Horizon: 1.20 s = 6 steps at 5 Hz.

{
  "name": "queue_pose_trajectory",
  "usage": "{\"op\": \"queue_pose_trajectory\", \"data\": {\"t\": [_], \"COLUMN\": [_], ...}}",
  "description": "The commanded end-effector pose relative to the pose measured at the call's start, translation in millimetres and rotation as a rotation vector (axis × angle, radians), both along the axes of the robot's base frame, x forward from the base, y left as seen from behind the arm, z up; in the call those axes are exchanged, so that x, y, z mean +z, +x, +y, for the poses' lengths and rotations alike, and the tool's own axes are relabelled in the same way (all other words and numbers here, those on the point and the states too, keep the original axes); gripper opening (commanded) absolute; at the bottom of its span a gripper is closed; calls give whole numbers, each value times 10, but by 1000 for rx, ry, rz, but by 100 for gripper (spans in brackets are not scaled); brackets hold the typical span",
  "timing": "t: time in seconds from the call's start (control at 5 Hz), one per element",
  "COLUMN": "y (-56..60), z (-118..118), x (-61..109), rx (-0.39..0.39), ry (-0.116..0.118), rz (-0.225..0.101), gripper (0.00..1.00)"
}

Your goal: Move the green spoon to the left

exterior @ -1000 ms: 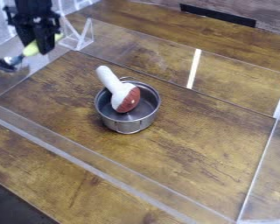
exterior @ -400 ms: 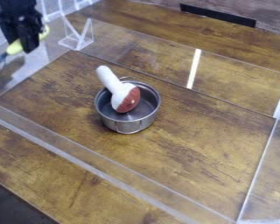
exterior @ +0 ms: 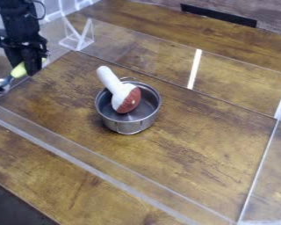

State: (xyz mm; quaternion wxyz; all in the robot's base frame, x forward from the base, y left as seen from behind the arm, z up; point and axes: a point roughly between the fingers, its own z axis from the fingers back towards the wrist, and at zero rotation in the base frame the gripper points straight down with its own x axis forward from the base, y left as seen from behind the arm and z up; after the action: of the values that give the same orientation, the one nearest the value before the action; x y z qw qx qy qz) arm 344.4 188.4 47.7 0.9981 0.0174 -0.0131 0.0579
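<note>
Nearest, at about six o'clock, the wooden tabletop (exterior: 78,192) runs bare along a clear edge strip (exterior: 102,176), with nothing of the task on it.

In the middle, just off the centre of the view, sits the metal pot (exterior: 130,125), and in it leans the white-handled toy (exterior: 111,81), its red head down inside and its handle slanting up toward eleven o'clock. Neither seems to need touching for this job.

Farther off, at ten o'clock and close to the frame's edge, is the gripper (exterior: 31,68) — its jaws clenched on the green spoon (exterior: 18,70). The spoon slants, pale green handle up by the fingers, silver bowl low toward nine o'clock. It lies well apart from the pot, beside the transparent side wall. Whether the bowl touches the surface beneath, I cannot tell.

As for progress, I'd call it most of the way: the spoon is picked up and well over to the left. What remains is the setting down — lower it if need be, open the jaws, and back the arm away without dragging the handle.
</note>
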Motion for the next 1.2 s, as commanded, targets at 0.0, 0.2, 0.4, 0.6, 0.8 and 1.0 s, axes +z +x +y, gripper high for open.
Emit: {"op": "queue_pose_trajectory", "data": {"t": [0.0, 0.2, 0.4, 0.6, 0.8, 1.0], "y": [172, 172, 174, 197, 220, 317], "z": [6, 15, 22, 1, -8, -2], "x": [161, 214, 341, 439, 493, 569], "rx": [9, -13, -40, -24, -7, -92], "ry": [41, 37, 34, 32, 26, 23], "rz": [-61, -64, -75, -82, -83, -83], "gripper": [0, 0, 0, 0, 0, 0]}}
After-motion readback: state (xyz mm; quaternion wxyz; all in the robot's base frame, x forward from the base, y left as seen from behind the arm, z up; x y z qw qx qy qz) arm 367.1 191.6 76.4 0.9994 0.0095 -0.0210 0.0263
